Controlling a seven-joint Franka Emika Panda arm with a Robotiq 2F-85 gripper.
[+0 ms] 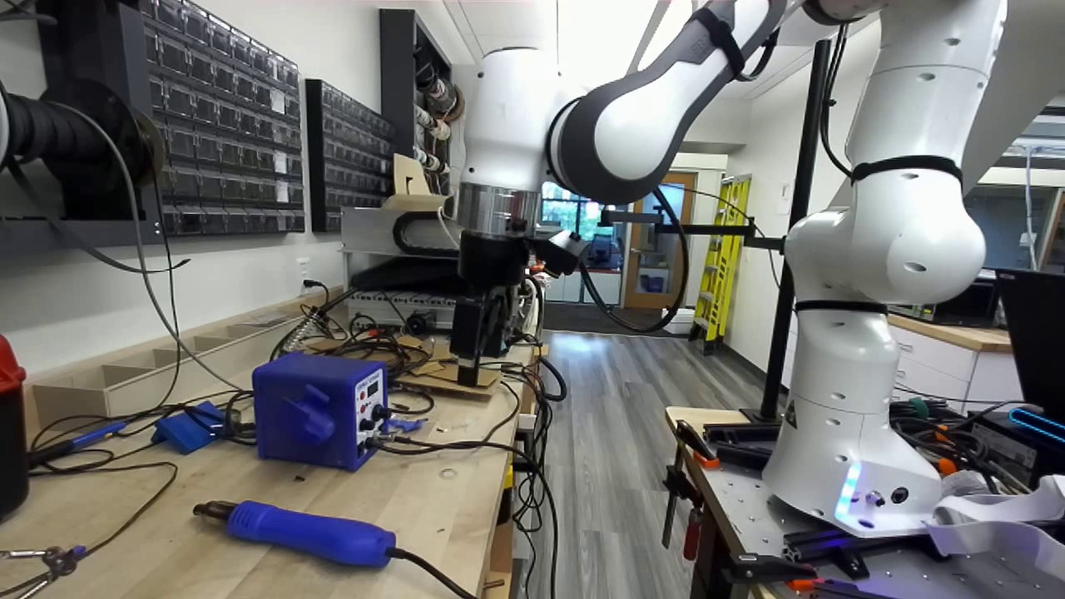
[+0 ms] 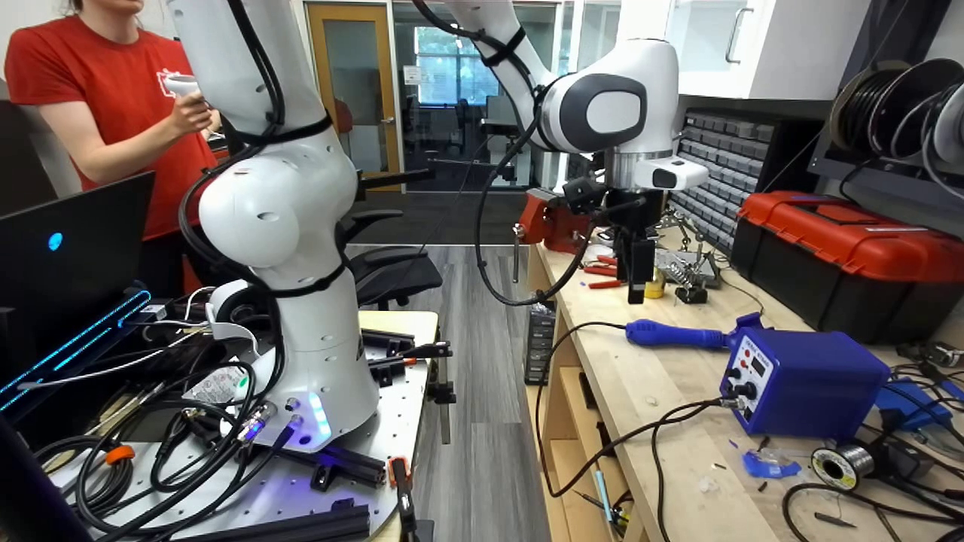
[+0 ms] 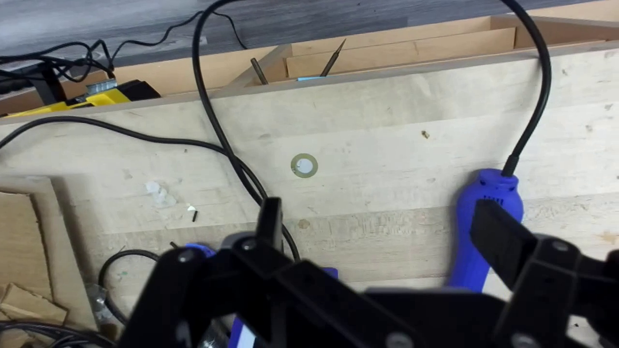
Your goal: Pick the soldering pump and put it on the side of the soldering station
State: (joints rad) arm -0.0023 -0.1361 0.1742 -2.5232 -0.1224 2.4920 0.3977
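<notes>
The soldering pump, a slim blue tool with a dark tip and a black cable, lies on the wooden bench in both exterior views (image 1: 308, 532) (image 2: 678, 335). Its cable end shows at the right in the wrist view (image 3: 466, 246); its tip is hidden there. The soldering station, a boxy blue unit with a light front panel, stands near it on the bench (image 1: 312, 408) (image 2: 825, 384). The wrist view shows only a sliver of it (image 3: 242, 333). My gripper (image 1: 481, 353) (image 2: 639, 282) (image 3: 379, 212) is open and empty above the bench. Its right finger overlaps the pump in the wrist view.
Black cables (image 1: 466, 445) run from the station over the bench edge. Cardboard (image 1: 453, 378) lies beyond it. A small blue box (image 1: 190, 428) and solder spool (image 2: 842, 465) are nearby. A red-lidded toolbox (image 2: 851, 260) and red vise (image 2: 556, 222) stand on the bench.
</notes>
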